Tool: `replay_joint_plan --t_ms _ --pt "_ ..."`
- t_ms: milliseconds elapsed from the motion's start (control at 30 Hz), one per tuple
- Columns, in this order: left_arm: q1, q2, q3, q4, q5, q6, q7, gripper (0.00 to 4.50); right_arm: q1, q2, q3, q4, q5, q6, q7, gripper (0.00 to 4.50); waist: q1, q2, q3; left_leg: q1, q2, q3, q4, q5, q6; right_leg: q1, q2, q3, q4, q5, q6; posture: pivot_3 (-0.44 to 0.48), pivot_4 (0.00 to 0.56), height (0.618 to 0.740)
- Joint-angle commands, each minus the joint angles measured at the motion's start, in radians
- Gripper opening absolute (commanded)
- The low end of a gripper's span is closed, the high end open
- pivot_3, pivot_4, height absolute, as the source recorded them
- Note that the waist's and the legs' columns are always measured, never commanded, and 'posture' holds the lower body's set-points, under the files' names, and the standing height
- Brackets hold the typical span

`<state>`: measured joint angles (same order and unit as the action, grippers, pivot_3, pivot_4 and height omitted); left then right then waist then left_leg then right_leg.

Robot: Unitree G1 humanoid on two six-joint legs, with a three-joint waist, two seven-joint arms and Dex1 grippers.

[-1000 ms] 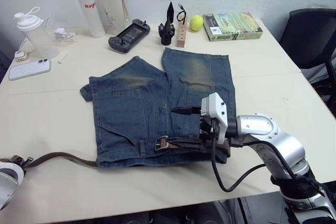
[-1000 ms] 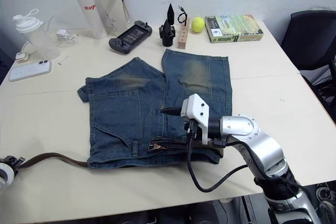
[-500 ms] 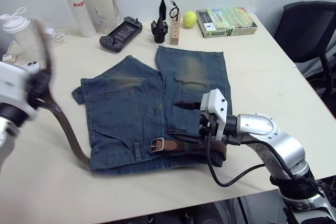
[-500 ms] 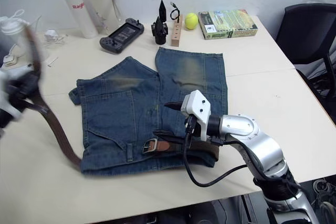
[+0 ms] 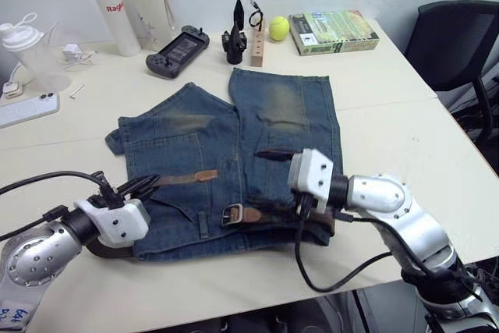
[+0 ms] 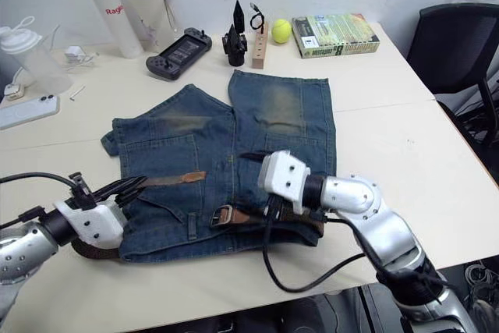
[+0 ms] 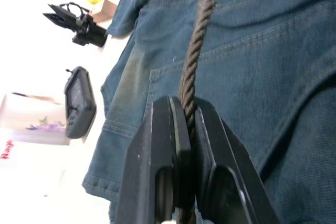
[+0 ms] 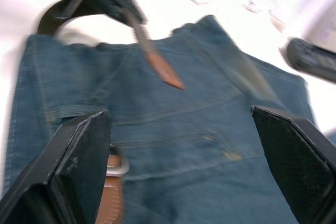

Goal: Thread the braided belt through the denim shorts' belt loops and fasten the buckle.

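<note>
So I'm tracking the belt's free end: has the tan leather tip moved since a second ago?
Yes. The tan leather tip is now in the air above the denim shorts, carried from the table's left edge by the left gripper, shut on the braided belt.

Both arms are silver-grey metal with rounded joint housings. Each wrist carries a white boxy block, and 2 black fingers extend from it. Loose black cables loop from each wrist along the forearm.

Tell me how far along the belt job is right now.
Partly threaded: the braided belt already lies along the waistband of the denim shorts, with the buckle resting there unfastened. In hand: the left gripper is shut on the strap, its tan tip in the air above the denim. The right gripper is open. Left: bringing the tip to the buckle and fastening.
</note>
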<state>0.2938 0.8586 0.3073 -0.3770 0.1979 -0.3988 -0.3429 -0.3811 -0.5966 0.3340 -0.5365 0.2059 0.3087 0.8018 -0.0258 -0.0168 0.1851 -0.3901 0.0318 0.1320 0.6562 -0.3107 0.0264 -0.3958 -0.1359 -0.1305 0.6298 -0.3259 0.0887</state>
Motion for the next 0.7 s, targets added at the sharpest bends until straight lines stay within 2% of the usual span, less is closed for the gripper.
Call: replay_joint_plan --t_ms 33,167,267,533,600,700 --pt "0.022 -0.045 0.035 -0.031 0.079 -0.077 0.039 0.22 -0.034 0.03 0.106 0.045 -0.204 -0.174 -0.046 4.5 -0.002 0.0 0.0 0.0 0.0 0.0 0.001 0.0 0.0 0.0 0.0 0.0 0.0 0.0 0.0 0.0 0.15 0.724" --pt "0.031 -0.089 0.024 -0.054 0.108 -0.088 0.031 0.22 -0.093 0.099 0.199 0.206 -0.467 -0.392 -0.194 4.5 -0.005 0.0 0.0 0.002 0.0 0.001 0.003 0.0 0.0 0.0 0.0 -0.001 0.005 0.0 0.0 0.0 0.15 0.724" --pt "0.024 -0.11 0.025 -0.066 0.114 -0.082 0.024 0.22 -0.126 0.143 0.223 0.308 -0.563 -0.52 -0.269 4.5 -0.001 -0.001 0.0 0.001 0.001 0.0 0.005 0.0 0.0 0.001 0.0 -0.001 0.008 0.0 0.0 0.0 0.15 0.724" --pt "0.009 -0.145 0.02 -0.087 0.126 -0.064 0.007 0.22 -0.133 0.198 0.208 0.396 -0.608 -0.602 -0.28 4.5 -0.003 -0.001 0.0 0.0 0.001 -0.003 0.007 0.0 0.0 0.003 -0.001 -0.001 0.008 0.0 0.0 0.0 0.15 0.724" --pt "0.01 -0.147 0.019 -0.088 0.131 -0.065 0.005 0.16 -0.13 0.203 0.201 0.399 -0.607 -0.608 -0.279 3.98 -0.003 -0.001 0.0 0.0 0.001 -0.003 0.007 0.0 0.0 0.003 0.0 -0.001 0.009 0.0 0.0 0.0 0.15 0.724" --pt "0.01 -0.15 0.021 -0.084 0.134 -0.068 0.002 0.16 -0.126 0.206 0.195 0.403 -0.6 -0.612 -0.271 2.78 -0.003 -0.001 0.0 0.0 0.001 -0.003 0.007 0.0 0.0 0.003 0.0 -0.001 0.009 0.0 0.0 0.0 0.15 0.724"
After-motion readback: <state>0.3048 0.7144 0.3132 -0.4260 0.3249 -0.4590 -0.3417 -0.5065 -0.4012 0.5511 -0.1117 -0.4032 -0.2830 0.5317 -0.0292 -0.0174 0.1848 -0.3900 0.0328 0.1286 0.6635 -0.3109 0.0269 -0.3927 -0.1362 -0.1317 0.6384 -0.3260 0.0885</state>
